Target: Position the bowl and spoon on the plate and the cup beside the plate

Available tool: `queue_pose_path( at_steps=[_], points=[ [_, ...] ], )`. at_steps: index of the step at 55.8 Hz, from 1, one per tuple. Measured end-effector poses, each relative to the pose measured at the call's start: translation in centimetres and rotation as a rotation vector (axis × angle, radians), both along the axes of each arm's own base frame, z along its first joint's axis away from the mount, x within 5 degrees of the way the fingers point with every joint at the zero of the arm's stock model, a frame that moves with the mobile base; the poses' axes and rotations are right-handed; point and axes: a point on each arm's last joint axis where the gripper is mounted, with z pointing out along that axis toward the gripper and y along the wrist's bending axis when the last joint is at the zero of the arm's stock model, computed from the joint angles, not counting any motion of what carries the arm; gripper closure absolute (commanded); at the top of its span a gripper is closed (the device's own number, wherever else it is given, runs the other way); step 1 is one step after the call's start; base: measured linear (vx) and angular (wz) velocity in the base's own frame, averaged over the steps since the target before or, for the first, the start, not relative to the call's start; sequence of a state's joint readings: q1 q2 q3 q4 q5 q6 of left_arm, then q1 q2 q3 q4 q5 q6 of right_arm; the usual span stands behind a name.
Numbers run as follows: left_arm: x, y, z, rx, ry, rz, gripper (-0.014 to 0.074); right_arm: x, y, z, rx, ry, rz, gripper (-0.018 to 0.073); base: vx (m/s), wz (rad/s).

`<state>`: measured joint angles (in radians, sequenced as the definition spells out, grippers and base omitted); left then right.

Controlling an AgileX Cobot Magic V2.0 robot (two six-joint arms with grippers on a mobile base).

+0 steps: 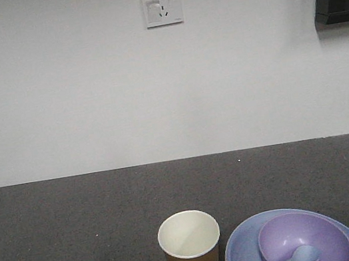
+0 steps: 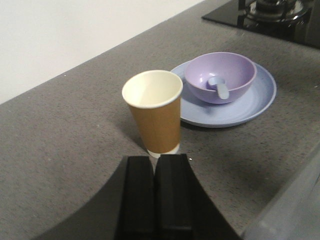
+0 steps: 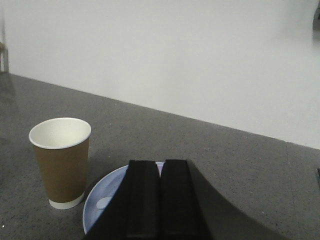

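Note:
The brown paper cup [image 1: 191, 249] stands upright on the dark counter, just left of the light blue plate [image 1: 240, 254]. The lavender bowl [image 1: 301, 236] sits on the plate with the pale blue spoon [image 1: 298, 258] lying inside it. In the left wrist view my left gripper [image 2: 156, 159] is shut and empty, its tips just short of the base of the cup [image 2: 154, 112]; the bowl [image 2: 220, 75], spoon [image 2: 220, 87] and plate [image 2: 250, 102] lie beyond. My right gripper [image 3: 161, 162] is shut and empty, hovering in front of the plate [image 3: 107, 195] and hiding the bowl, with the cup [image 3: 61, 162] to its left.
A black stove top [image 2: 270, 15] lies on the counter beyond the plate. A white wall with a socket [image 1: 161, 4] rises behind the counter.

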<state>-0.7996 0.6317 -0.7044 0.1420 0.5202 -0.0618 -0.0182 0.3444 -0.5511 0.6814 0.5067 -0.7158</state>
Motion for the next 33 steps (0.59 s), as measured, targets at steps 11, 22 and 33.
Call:
queue_pose_path(
  at_steps=[11, 22, 33],
  points=[
    [-2.2, 2.0, -2.4, -0.113, -0.062, -0.003, 0.0596, -0.1, -0.2, -0.5, 0.016, -0.028, -0.026, 0.0568, 0.0, 0.0],
    [-2.6, 2.5, -2.5, -0.14, -0.079, -0.004, 0.0596, -0.1, -0.2, -0.5, 0.016, -0.03, -0.029, 0.0568, 0.0, 0.0],
    [-2.6, 2.5, -2.6, -0.138, -0.077, -0.004, 0.0596, -0.1, -0.2, -0.5, 0.016, -0.03, -0.029, 0.0568, 0.0, 0.0]
  ],
)
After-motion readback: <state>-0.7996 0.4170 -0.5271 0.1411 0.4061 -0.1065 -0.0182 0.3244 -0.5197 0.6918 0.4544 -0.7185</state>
